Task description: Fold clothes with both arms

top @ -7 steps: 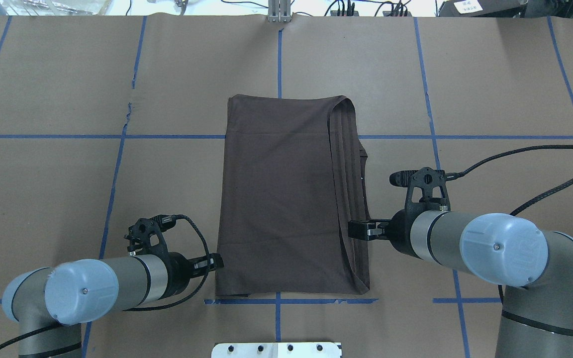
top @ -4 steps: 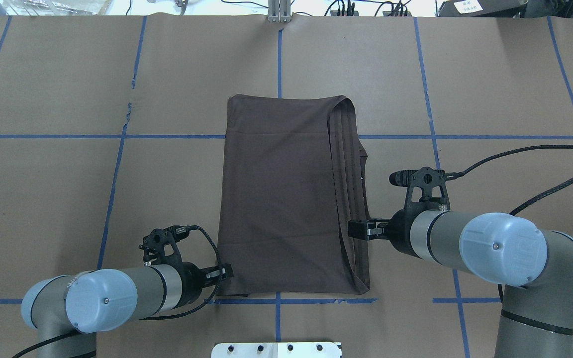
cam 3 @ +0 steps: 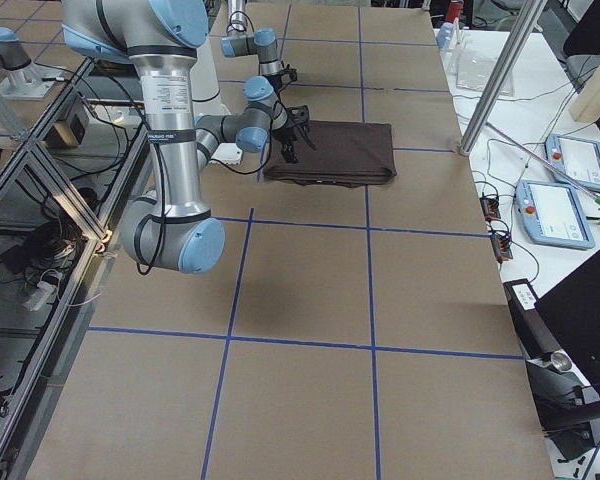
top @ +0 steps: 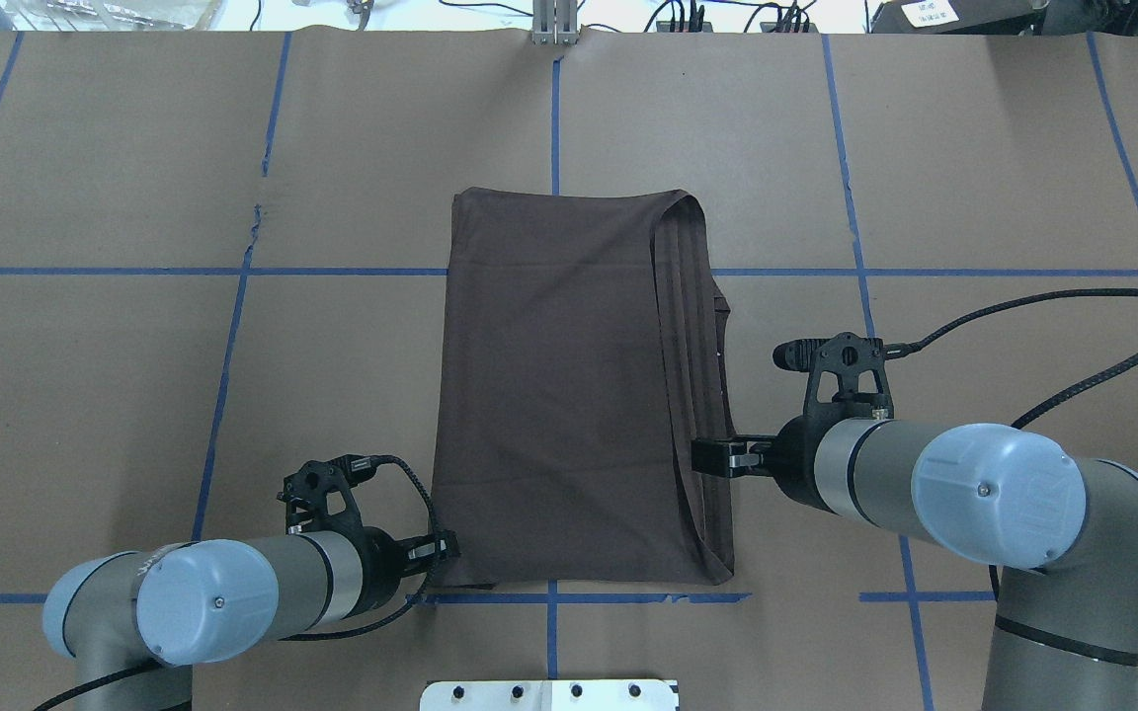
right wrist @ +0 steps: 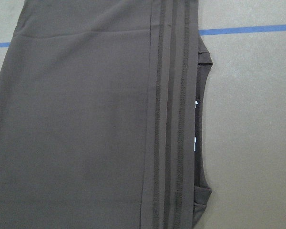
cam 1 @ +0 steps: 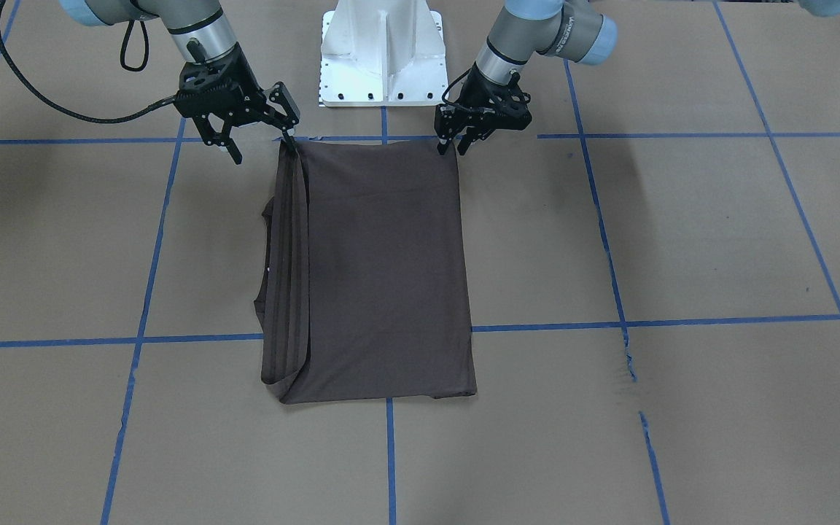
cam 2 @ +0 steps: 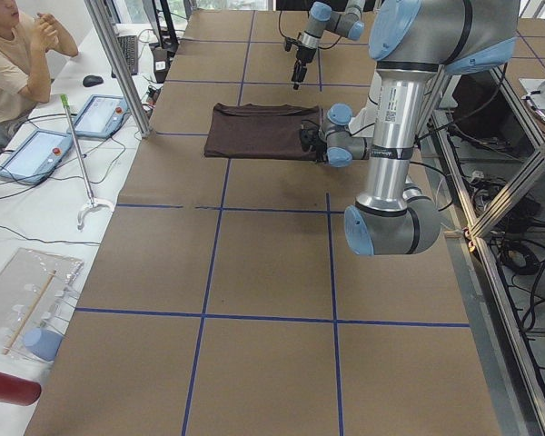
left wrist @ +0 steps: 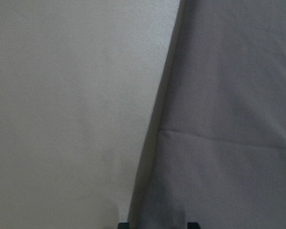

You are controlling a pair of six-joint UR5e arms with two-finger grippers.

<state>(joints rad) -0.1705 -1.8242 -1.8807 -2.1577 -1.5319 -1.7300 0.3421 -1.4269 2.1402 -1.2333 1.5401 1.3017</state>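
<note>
Brown paper covers the table [top: 134, 415], gridded with blue tape [top: 551, 642]. I'm calling clock directions from the overhead view, with 12 pointing away from the robot's base.

Nearest to me is the left gripper [top: 443, 546], down at table height on the 7 o'clock corner of the shirt [top: 559, 395]. Its wrist camera shows two fingertips apart with the cloth's edge running between them. I read the jaws as parted and straddling the corner, not yet clamped. From there the shirt spreads toward 1 o'clock.

A little farther out, the right gripper [cam 1: 263, 149] hangs above the shirt's 4 o'clock edge, jaws spread wide and holding nothing. The cloth lies below it and toward 9 o'clock. So the left is closer to a grasp, and the right would have to come down first.

The shirt lies flat mid-table, folded into a long rectangle with its long axis running 6 to 12. It is dark brown, and the top panel is smooth apart from a faint crease. Along the 3 o'clock side, stacked hems [right wrist: 171, 119] show as parallel stitched lines. Past them the collar [right wrist: 205, 69] curves out, with white tags [right wrist: 196, 104] peeping through.

My guess is that the next move takes both near corners and carries them toward 12. That would depend on both grippers sitting square on the 6 o'clock edge.
</note>
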